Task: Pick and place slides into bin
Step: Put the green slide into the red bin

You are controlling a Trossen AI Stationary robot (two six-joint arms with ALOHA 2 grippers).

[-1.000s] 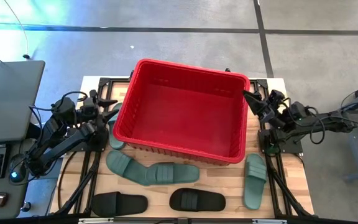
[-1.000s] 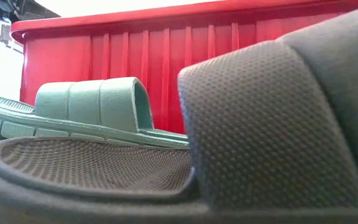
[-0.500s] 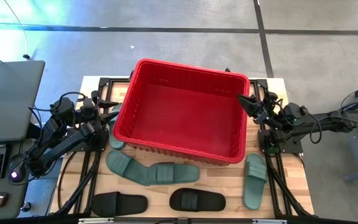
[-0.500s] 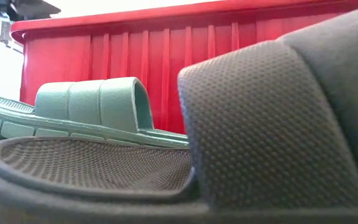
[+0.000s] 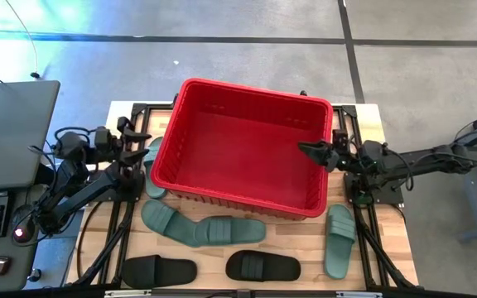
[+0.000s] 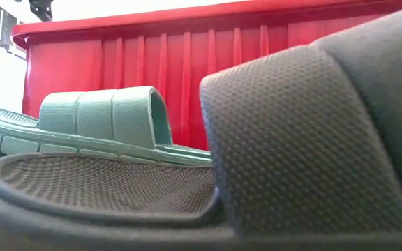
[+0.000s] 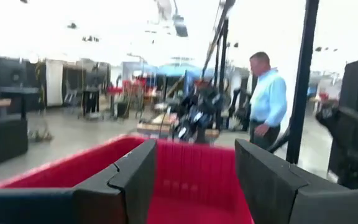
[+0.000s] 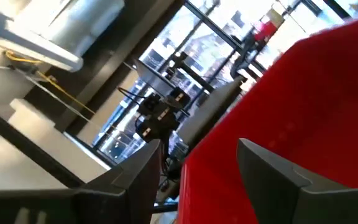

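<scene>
At the wooden counter's (image 5: 222, 248) near edge lie 2 black foam slides (image 5: 159, 270), with dull green ribbed slides (image 5: 203, 228) just behind. Beyond them stands the large red slotted plastic bin (image 5: 243, 149), bare inside. My right claw (image 5: 313, 151) hangs released over its right rim; my left claw (image 5: 137, 132) waits released beside its left wall.

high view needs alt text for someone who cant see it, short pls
Seen from above, an empty red bin stands on a wooden table, with four green slides and two black slides lying outside it. The right gripper, open and empty, reaches over the bin's right rim, while the left gripper, also empty, waits beside the bin's left wall.
</scene>
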